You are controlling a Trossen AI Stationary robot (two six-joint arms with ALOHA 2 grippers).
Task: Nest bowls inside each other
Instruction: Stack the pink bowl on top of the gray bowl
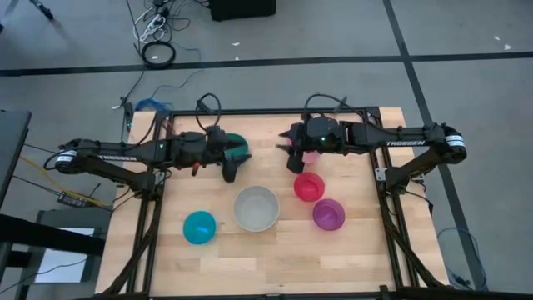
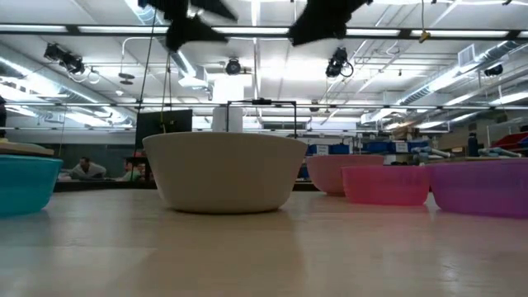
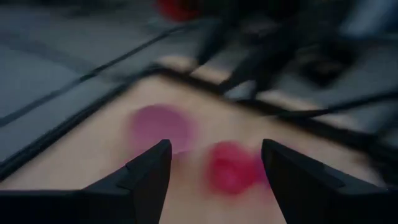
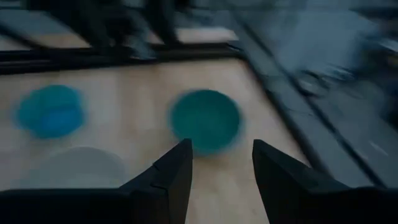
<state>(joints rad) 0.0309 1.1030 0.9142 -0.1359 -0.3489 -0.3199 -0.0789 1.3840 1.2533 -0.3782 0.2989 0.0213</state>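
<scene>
Seen from above, a pale wooden desk [image 1: 275, 258] with a dark metal frame carries six small round plastic bowls, each smooth-walled and a single colour. At the middle sits the grey-white bowl [image 1: 256, 208], slightly larger than the others, with thick matte sides that curve inward toward the base in the low view. To its left and near it stands one cyan bowl [image 1: 199, 227]. To its right are one red-pink bowl [image 1: 309, 187] and one purple bowl [image 1: 328, 214], the two close together (the red-pink one farther back). One teal-green bowl [image 1: 237, 147] sits at the rear left, partly covered by the left arm. One pale pink bowl [image 1: 311, 156] sits at the rear right, mostly hidden beneath the right arm. None of the bowls is nested in another; all six stand apart on the wood.

Two dark arms reach in from the sides. The left gripper [image 1: 230, 173] hangs beside the teal-green bowl, its two dark wedge-shaped fingers [image 3: 149, 171] spread wide with nothing between them. The right gripper [image 1: 296, 164] hangs above the desk just beside the pale pink bowl, its fingers [image 4: 177, 165] parted with a clear gap, gripping nothing.

Beyond the desk lies a grey floor with loose cables [image 1: 156, 42].
</scene>
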